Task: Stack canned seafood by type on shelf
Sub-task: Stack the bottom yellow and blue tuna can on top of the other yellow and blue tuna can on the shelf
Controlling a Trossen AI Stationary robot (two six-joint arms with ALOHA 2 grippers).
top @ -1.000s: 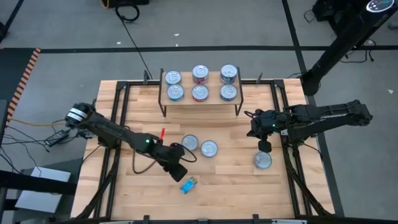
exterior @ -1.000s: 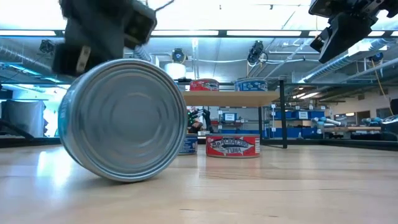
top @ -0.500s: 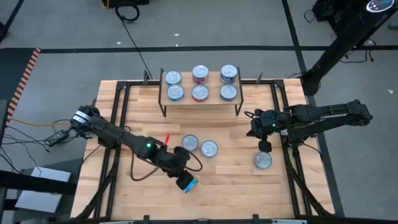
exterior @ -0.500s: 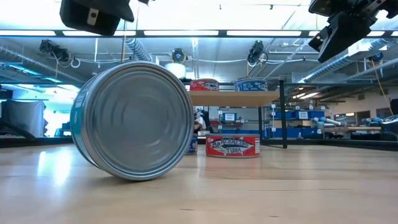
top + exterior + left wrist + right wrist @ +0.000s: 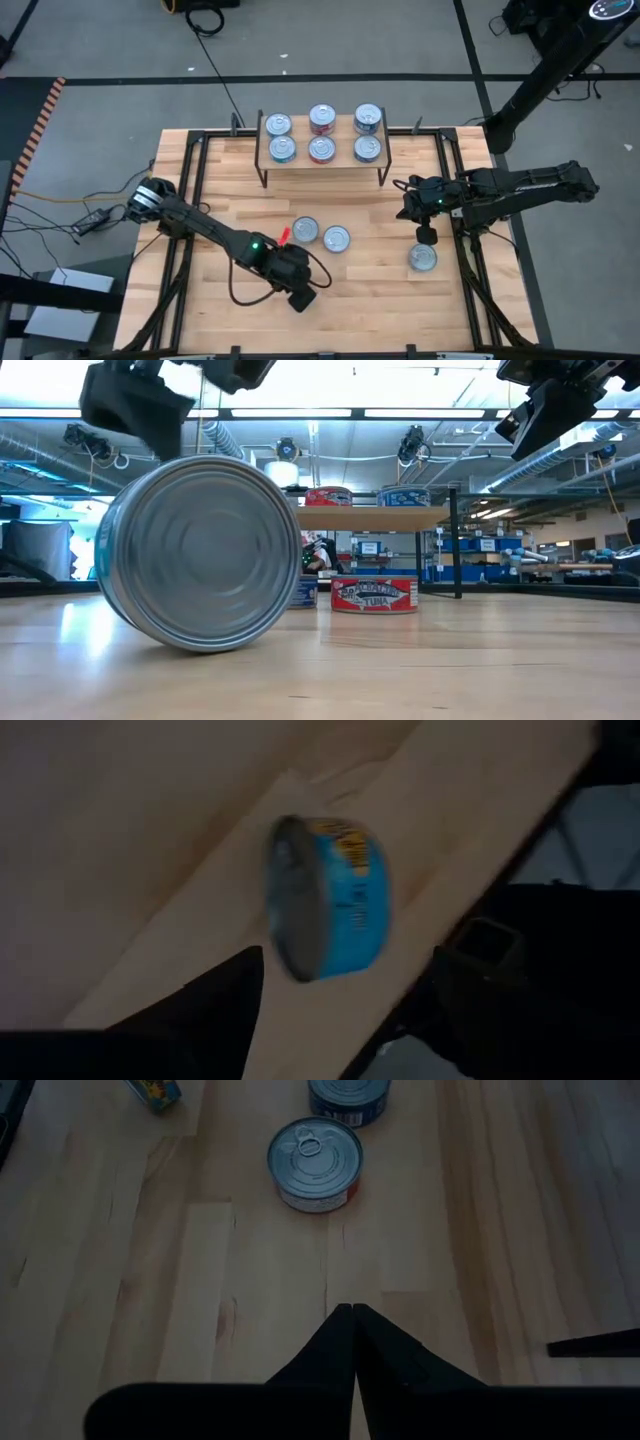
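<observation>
Hovering over blue can (image 5: 330, 900), left end effector (image 5: 298, 295) newly opened

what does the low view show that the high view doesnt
Only the low view shows the blue can standing on its edge, silver end facing the camera, and the red tuna label under the shelf. Only the high view shows six cans on the shelf top in two rows and a lone can near the right end effector. Both show the left end effector over the blue can.
</observation>
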